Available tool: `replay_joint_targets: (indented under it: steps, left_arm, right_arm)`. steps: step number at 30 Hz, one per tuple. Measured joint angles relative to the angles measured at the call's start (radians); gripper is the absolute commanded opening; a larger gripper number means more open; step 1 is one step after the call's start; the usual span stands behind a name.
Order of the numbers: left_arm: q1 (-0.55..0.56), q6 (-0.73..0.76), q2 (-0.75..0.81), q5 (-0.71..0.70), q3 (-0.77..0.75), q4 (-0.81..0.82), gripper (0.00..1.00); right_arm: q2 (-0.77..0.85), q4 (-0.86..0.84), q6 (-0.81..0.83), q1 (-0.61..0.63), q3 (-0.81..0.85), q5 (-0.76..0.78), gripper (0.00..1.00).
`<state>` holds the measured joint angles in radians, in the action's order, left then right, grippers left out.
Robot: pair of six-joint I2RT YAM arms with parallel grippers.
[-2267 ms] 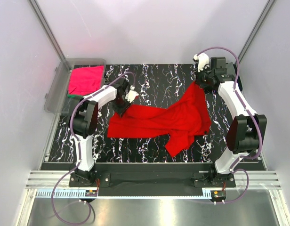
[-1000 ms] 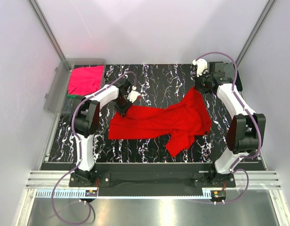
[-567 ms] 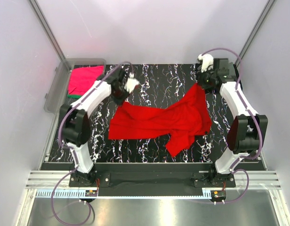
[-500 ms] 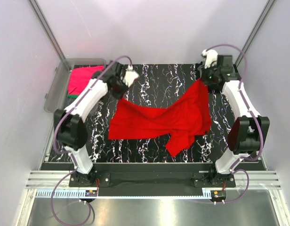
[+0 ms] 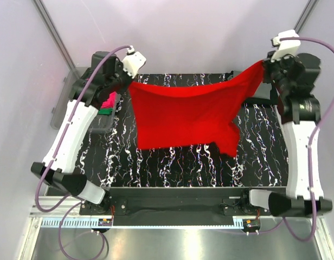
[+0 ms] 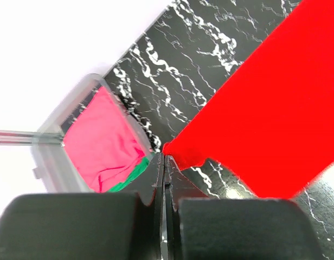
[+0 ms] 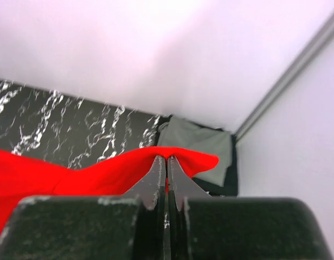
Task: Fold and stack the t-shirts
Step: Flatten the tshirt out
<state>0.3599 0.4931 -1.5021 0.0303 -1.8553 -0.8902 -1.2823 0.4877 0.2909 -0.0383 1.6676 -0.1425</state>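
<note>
The bright red t-shirt (image 5: 188, 114) hangs spread in the air between both raised arms, above the black marbled table (image 5: 172, 162). My left gripper (image 5: 129, 82) is shut on its left top corner (image 6: 180, 154). My right gripper (image 5: 263, 66) is shut on its right top corner (image 7: 172, 157). The shirt's lower edge hangs above the table's middle. A magenta-pink shirt (image 6: 102, 143) lies over a green one (image 6: 129, 176) in the clear bin. A grey shirt (image 7: 202, 146) lies on a black one (image 7: 221, 187) at the far right corner.
The clear plastic bin (image 6: 50, 162) stands at the table's far left edge; in the top view (image 5: 64, 105) the left arm partly hides it. White walls enclose the table on three sides. The arm bases sit on the near rail (image 5: 172, 203).
Both arms have lifted up and apart with the red shirt, which was lying crumpled on the table and now hangs stretched in the air between the grippers.
</note>
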Motion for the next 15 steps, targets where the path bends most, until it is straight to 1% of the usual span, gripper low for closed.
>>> replay_joint_targets:
  steps: [6,12,15]
  left_arm:
    - [0.012,0.007,0.12,-0.008,-0.011,0.0,0.0]
    - [0.051,0.031,0.268,-0.006,-0.065,0.013,0.0]
    - [0.051,0.032,0.326,0.001,-0.094,0.019,0.0]
  right_arm:
    - [0.135,0.092,0.002,0.0,0.061,0.044,0.0]
    - [0.271,0.183,0.031,0.0,0.12,0.036,0.0]
    - [0.332,0.211,0.051,0.0,0.155,0.035,0.0]
